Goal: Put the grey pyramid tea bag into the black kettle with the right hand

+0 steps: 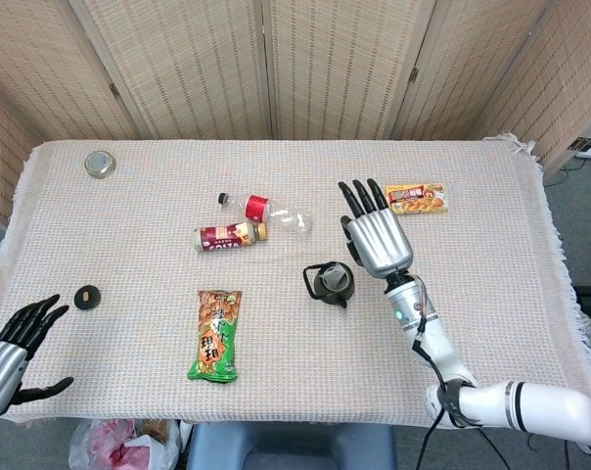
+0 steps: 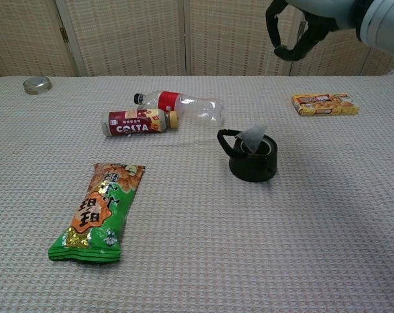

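— Where do we see the grey pyramid tea bag [image 2: 252,139]?

— It sits at the mouth of the black kettle [image 2: 251,158], its upper part poking above the rim (the chest view shows this best). The kettle stands upright on the tabletop [image 1: 491,284], handle toward the left of the picture.

— And our right hand [image 1: 374,238]?

— It hovers above and just behind the kettle, palm down. In the chest view its fingers [image 2: 280,30] curl downward; whether anything is pinched between them, we cannot tell.

— The left hand [image 1: 12,348]?

— Above the near left edge of the tabletop, fingers apart, holding nothing. A small black lid [image 1: 87,295] lies near it.

— What else lies around?

— A clear bottle [image 2: 177,104] and a Costa bottle [image 2: 138,121] on their sides, touching; a green snack packet [image 2: 98,211] in front; a yellow box [image 2: 324,104] at the far right; a round tin [image 1: 100,164] at the far left.
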Robot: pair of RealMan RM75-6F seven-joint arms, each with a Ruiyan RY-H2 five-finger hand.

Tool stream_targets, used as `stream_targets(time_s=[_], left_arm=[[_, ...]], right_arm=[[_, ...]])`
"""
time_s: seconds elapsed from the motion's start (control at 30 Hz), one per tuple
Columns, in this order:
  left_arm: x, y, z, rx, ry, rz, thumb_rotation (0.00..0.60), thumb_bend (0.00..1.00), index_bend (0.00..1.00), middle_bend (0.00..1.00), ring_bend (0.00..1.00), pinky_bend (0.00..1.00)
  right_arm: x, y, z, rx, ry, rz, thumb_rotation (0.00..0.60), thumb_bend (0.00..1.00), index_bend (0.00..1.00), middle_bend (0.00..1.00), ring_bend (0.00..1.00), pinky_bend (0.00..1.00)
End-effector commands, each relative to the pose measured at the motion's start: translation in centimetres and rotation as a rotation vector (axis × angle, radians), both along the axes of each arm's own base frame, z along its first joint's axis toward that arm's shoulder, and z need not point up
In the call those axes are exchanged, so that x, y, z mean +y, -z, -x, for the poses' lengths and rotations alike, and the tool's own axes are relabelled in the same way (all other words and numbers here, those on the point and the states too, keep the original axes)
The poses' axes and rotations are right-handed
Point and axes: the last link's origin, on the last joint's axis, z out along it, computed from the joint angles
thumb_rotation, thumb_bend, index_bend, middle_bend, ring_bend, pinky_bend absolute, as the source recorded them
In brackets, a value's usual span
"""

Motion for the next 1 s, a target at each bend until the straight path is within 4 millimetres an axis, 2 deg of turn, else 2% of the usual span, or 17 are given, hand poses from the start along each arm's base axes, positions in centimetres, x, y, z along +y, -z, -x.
stream_targets(time_s=[0.03,0.2,0.4,0.73,0.93,1.0], left_arm=[[0.0,0.0,0.0,0.001,-0.001,0.0,0.6,0.15,0.0,0.0,0.0,0.12],[0.2,0.0,0.1,0.002,-0.005,0.004,0.6,0.15,0.0,0.0,0.0,0.11],[0.1,0.0,0.1,0.003,-0.003,0.004,0.6,0.15,0.0,0.0,0.0,0.11],[0.2,0.4,0.0,0.015,-0.007,0.006,0.6,0.15,0.0,0.0,0.0,0.12],[0.4,0.5,0.0,0.021,-0.013,0.006,0.6,0.15,0.0,0.0,0.0,0.12],[0.4,0.5,0.0,0.022,-0.015,0.005,0.6,0.15,0.0,0.0,0.0,0.12]], right_arm=[[-0.2,0.5,0.1,-0.001,0.003,-0.009,0.6,0.34,0.62,0.06,0.0,0.0],[0.1,1.1,0.7,0.023,0.003,-0.018,0.6,0.34,0.63,0.06,0.0,0.0],[1.7,1.8,2.5,0.052,0.014,-0.042,0.6,0.33,0.62,0.06,0.0,0.0],[6.1,2.8,6.9,0.096,0.032,-0.115,0.6,0.33,0.62,0.06,0.0,0.0],[8.1,3.5,8.5,0.126,0.042,-0.167,0.6,0.32,0.62,0.06,0.0,0.0],[9.0,3.7,9.1,0.146,0.057,-0.204,0.6,0.28,0.59,0.04,0.0,0.0]])
